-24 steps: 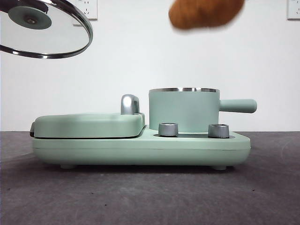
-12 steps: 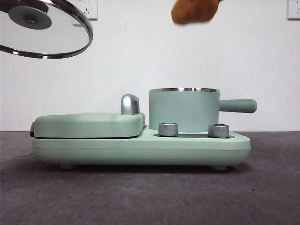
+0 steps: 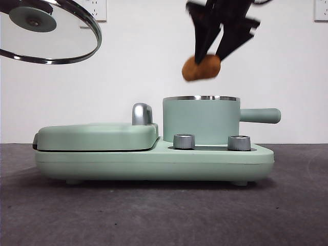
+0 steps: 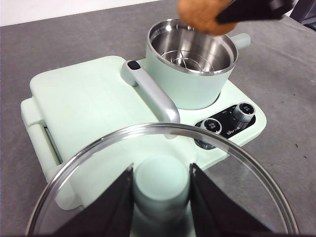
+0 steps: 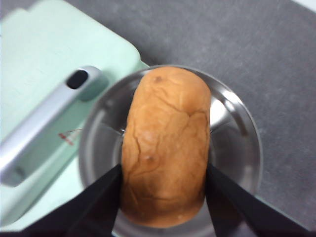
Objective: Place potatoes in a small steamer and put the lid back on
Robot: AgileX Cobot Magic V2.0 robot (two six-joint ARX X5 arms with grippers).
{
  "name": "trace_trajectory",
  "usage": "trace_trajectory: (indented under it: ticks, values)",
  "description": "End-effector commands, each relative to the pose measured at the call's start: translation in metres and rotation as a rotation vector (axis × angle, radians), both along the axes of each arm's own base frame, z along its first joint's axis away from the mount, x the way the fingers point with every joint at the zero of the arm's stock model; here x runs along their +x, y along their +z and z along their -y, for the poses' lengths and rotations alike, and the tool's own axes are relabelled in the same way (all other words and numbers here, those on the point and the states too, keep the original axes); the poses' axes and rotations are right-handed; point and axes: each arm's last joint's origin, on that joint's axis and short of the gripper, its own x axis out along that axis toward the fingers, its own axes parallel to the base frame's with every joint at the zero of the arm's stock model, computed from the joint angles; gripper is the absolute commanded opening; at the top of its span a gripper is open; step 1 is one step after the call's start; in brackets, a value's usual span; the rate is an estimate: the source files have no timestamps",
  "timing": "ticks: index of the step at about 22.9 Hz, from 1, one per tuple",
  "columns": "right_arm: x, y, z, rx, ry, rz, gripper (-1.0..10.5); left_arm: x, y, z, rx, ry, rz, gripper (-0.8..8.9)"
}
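— So, where is the potato (image 3: pixel 201 68) at this moment?

— Pinched between the jaws of my right gripper (image 3: pixel 212 55), hanging in the air just above the steel rim of the small steamer (image 3: pixel 201 120), not touching it. From my right wrist I see it lengthwise over the open pot, cracked skin up, with the shiny bowl (image 5: pixel 232 143) beneath it.

— And your other arm?

— My left gripper (image 4: pixel 161 197) has its jaws pressed on the mint-green knob (image 4: pixel 160 185) of the lid (image 3: pixel 48 32), holding the glass disc high and tilted, well to the side of the steamer, above the flat griddle lid (image 3: pixel 97 136).

— Where does the steamer sit?

— On the mint-green cooker base (image 3: pixel 154 164), behind two silver dials (image 3: pixel 184 141), its straight handle (image 3: pixel 260 115) pointing away from the griddle. The base stands on the dark bench (image 3: pixel 164 215).
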Motion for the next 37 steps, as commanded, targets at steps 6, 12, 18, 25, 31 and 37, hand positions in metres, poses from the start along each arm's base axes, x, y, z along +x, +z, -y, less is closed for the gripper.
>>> trace_trajectory:
  ticks: [6,12,18,25,31,37]
  values:
    - [0.029,-0.031,-0.009,-0.042,0.018,-0.029,2.2,0.000,0.007,0.001,-0.015,-0.003,0.042,0.16]
    - [0.044,-0.055,-0.010,-0.062,0.006,-0.072,2.2,0.000,0.007,0.001,-0.015,-0.002,0.042,0.16]
    - [0.049,-0.065,-0.011,-0.070,0.005,-0.090,2.2,0.000,0.007,0.001,-0.015,-0.002,0.042,0.16]
    - [0.049,-0.063,-0.012,-0.066,0.009,-0.088,3.4,0.000,0.007,0.001,-0.015,-0.002,0.042,0.16]
    - [0.008,0.006,0.007,-0.009,-0.007,-0.015,3.4,0.000,0.007,0.001,-0.015,-0.002,0.042,0.16]
    - [-0.070,0.057,0.043,0.048,-0.014,0.109,3.3,0.000,0.007,0.001,-0.015,-0.003,0.043,0.16]
